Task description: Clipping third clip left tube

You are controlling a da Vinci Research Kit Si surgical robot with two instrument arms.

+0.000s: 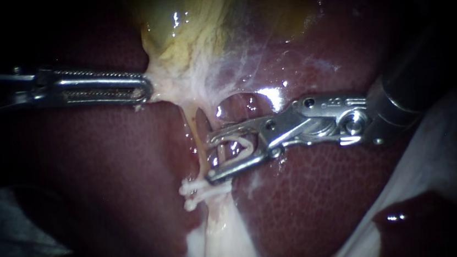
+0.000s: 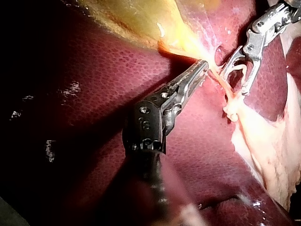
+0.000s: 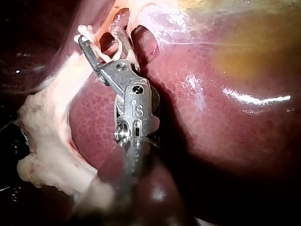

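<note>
My left instrument comes in from the left, and its long toothed jaws are shut on the pale tissue at the neck of the yellow gallbladder. A thin pale tube runs down from there over the liver. My right instrument stands across this tube, its jaws wide apart and holding a white clip, with one jaw on each side of the tube. Just below the jaws, two white clips sit on the tube. The left wrist view shows both instruments.
White fatty tissue spreads below the clips. A window in the tissue opens above the right jaws, with dark liver behind it. White tissue lies at the right, under the right shaft.
</note>
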